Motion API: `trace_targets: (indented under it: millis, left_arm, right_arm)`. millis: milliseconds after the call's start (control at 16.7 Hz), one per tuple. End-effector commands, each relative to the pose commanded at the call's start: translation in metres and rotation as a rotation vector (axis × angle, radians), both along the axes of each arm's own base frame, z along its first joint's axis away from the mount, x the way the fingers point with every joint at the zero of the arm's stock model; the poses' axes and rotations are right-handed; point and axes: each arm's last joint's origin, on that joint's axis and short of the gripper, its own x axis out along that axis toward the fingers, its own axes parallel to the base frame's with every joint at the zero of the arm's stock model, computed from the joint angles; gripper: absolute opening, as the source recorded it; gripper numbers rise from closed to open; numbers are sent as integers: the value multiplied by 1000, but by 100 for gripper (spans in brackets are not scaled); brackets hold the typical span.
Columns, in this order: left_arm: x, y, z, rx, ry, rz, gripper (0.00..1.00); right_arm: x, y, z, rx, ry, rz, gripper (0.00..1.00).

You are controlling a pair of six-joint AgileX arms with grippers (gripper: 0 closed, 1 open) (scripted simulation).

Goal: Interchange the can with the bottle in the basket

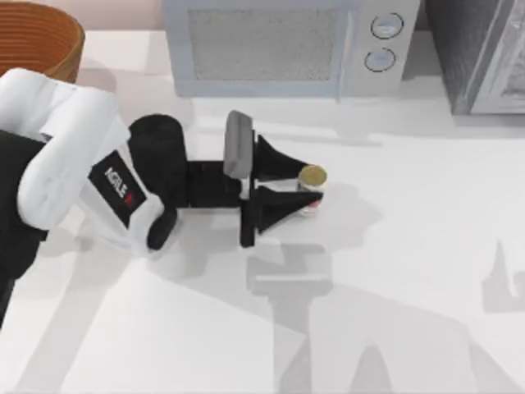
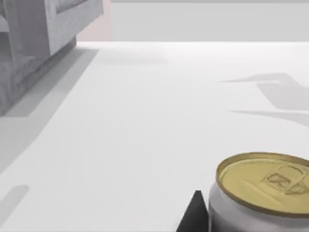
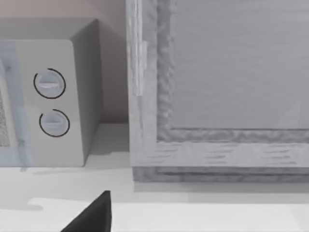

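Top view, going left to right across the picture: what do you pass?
basket at the far-left corner → left arm's white body → left gripper → can between its fingers → cabinet at the far-right edge.

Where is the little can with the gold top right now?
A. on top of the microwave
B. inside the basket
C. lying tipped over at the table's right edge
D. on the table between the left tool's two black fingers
D: in the top view the can stands upright on the table between the fingers of the left tool, far from the basket.
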Motion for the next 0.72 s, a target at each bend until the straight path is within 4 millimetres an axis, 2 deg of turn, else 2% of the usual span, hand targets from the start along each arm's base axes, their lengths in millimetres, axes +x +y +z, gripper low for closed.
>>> trace_targets:
  millis: [360, 720]
  left_arm:
    - [0, 0, 0, 0, 0, 0, 98]
    - [0, 0, 0, 0, 0, 0, 100]
  right_arm:
    - [0, 0, 0, 0, 0, 0, 100]
    - [0, 0, 0, 0, 0, 0, 100]
